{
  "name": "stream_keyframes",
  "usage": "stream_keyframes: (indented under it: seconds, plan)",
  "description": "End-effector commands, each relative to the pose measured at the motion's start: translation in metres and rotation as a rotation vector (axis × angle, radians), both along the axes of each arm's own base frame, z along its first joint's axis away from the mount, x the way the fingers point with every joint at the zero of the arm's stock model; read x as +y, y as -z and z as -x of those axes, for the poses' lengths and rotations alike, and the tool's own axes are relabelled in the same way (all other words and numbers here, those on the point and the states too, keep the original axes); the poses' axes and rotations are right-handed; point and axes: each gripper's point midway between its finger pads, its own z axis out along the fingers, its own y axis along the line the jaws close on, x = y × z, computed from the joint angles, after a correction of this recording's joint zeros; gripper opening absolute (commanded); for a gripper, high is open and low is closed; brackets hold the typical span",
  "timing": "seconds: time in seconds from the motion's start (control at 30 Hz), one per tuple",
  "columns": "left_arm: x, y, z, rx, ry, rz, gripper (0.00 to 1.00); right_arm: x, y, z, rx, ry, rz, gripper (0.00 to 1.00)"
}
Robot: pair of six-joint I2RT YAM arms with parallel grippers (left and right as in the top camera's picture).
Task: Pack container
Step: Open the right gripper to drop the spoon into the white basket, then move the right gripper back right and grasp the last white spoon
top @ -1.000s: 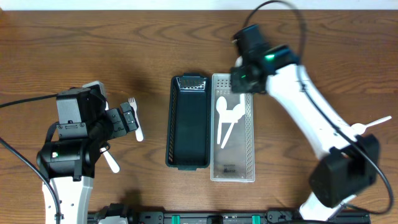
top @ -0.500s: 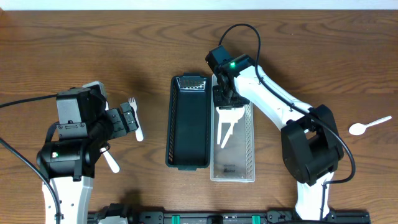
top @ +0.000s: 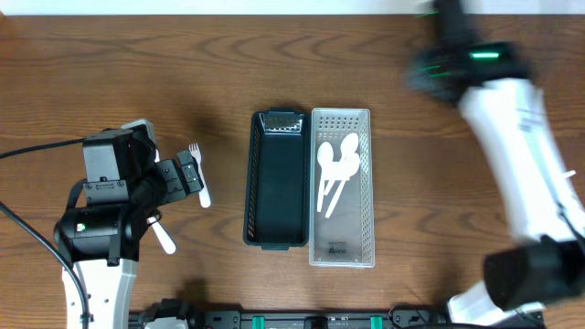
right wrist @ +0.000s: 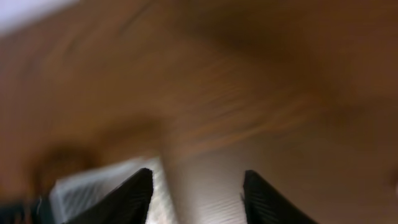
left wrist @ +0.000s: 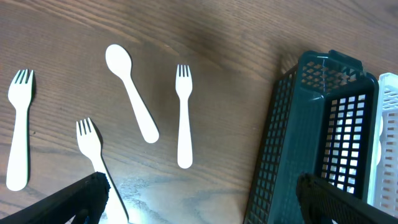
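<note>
1. I see a brown wooden table (top: 110, 64) filling the overhead view, with a pale strip along its far edge.
2. At mid-table, a dark green basket (top: 277, 183) and a white basket (top: 361, 228) sit side by side, touching. White spoons (top: 334, 169) lie in the white one.
3. The left gripper (left wrist: 202, 183) has its jaws spread wide and grips nothing. It hangs over bare wood near a loose spoon (left wrist: 130, 92) and three forks (left wrist: 183, 115).
4. My right wrist view is badly blurred. The right gripper (right wrist: 198, 177) shows its fingers apart, with tabletop and an edge of the white basket showing between them, just to the right of the baskets.
</note>
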Motion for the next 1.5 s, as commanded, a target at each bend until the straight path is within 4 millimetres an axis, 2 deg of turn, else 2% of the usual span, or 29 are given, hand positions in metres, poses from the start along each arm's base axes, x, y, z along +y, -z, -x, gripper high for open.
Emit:
stream_keyframes:
  seconds: [0.0,0.03,0.2,0.37,0.5,0.63,0.8,1.17,1.3,1.4,1.47]
  plan:
    - [0.001,-0.006,-0.002,-0.012,0.002,-0.008,0.98,-0.086,0.007,0.016,0.041,0.268,-0.033,0.56]
    - [0.001,-0.006,-0.002,-0.012,0.002,-0.008,0.98,-0.11,0.012,0.023,0.064,0.326,-0.044,0.61]
    - [0.001,-0.005,-0.002,-0.011,0.002,-0.008,0.98,-0.203,0.045,0.062,0.181,0.577,-0.074,0.66]
    - [0.001,-0.003,-0.003,0.0,0.002,-0.007,0.98,-0.256,0.087,0.091,0.301,0.702,-0.116,0.69]
    - [0.001,0.0,-0.004,0.011,0.002,-0.006,0.98,-0.282,0.124,0.109,0.391,0.745,-0.163,0.68]
    - [0.001,0.002,-0.005,0.02,0.002,-0.006,0.98,-0.291,0.157,0.118,0.47,0.756,-0.201,0.67]
    - [0.001,0.003,-0.005,0.021,0.002,-0.006,0.98,-0.288,0.194,0.121,0.562,0.735,-0.224,0.68]
    - [0.001,0.003,-0.005,0.021,0.002,-0.006,0.98,-0.275,0.252,0.121,0.683,0.681,-0.255,0.67]
    - [0.001,0.003,-0.005,0.021,0.002,-0.006,0.98,-0.271,0.265,0.125,0.718,0.676,-0.264,0.66]
    - [0.001,0.003,-0.005,0.021,0.002,-0.006,0.98,-0.267,0.272,0.129,0.728,0.672,-0.273,0.58]
    - [0.001,0.003,-0.005,0.021,0.002,-0.006,0.98,-0.263,0.278,0.134,0.743,0.67,-0.28,0.5]
